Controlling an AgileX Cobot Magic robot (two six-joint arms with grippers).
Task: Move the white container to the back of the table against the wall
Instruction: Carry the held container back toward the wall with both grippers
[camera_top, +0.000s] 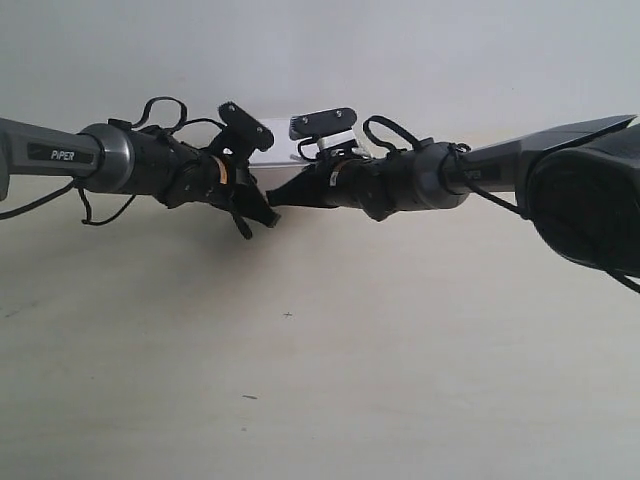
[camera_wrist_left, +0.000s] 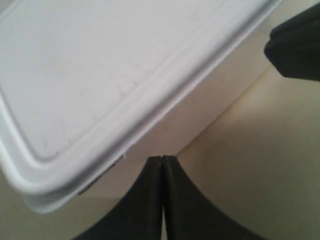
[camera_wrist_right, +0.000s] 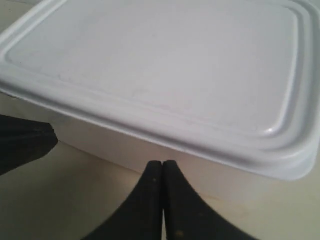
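The white container (camera_top: 281, 148) sits at the back of the table (camera_top: 300, 380), close under the wall (camera_top: 300, 50); the arms hide most of it. In the left wrist view its rimmed lid (camera_wrist_left: 90, 70) fills one side, and my left gripper (camera_wrist_left: 162, 159) is shut and empty, tips at the box's side wall (camera_wrist_left: 200, 115). My right gripper (camera_wrist_right: 162, 163) is also shut and empty, tips against the side wall (camera_wrist_right: 210, 175) below the lid (camera_wrist_right: 160, 65). In the exterior view both grippers (camera_top: 262, 208) (camera_top: 280, 194) meet in front of the box.
The other arm's black gripper shows at the edge of each wrist view (camera_wrist_left: 295, 45) (camera_wrist_right: 22, 142). A bulky dark part of the arm at the exterior view's right (camera_top: 590, 200) looms near the camera. Tiny dark specks (camera_top: 288, 315) mark the table.
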